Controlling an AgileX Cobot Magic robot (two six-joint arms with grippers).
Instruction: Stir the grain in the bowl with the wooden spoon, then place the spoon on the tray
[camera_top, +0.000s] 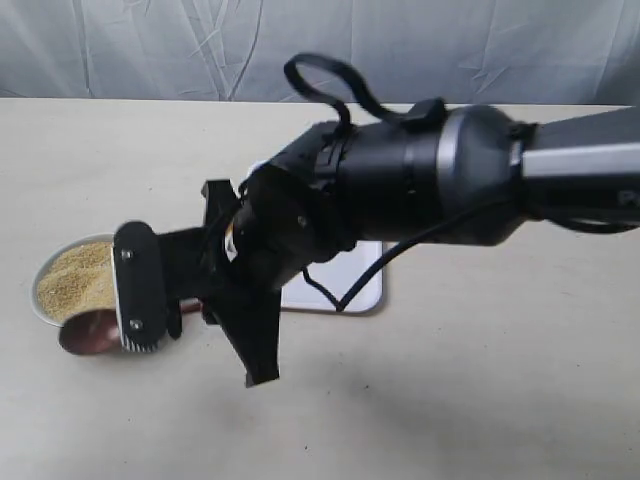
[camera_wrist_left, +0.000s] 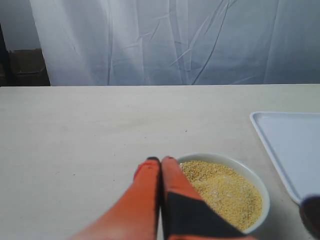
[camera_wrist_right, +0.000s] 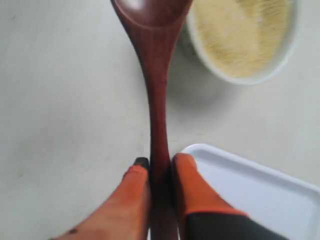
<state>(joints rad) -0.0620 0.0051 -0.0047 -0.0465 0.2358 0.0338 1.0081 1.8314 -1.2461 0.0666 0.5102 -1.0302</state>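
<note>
Pale beige tabletop (camera_top: 480, 400), with a creased grey-white curtain (camera_top: 150, 45) across the top of the exterior frame. At lower left sits the bowl (camera_top: 40, 292), filled with grain (camera_top: 78, 278). Noted: the right gripper (camera_wrist_right: 159, 162) is clenched on the handle of the wooden spoon (camera_wrist_right: 156, 100), whose scoop lies just beside the bowl, outside its rim (contact with the table not determinable). At centre, the tray (camera_top: 368, 288) is largely blocked by the right arm (camera_top: 420, 180) and its cable (camera_top: 345, 290). Away from the bowl, the left gripper (camera_wrist_left: 161, 160) has its fingers pressed together, holding nothing.
</note>
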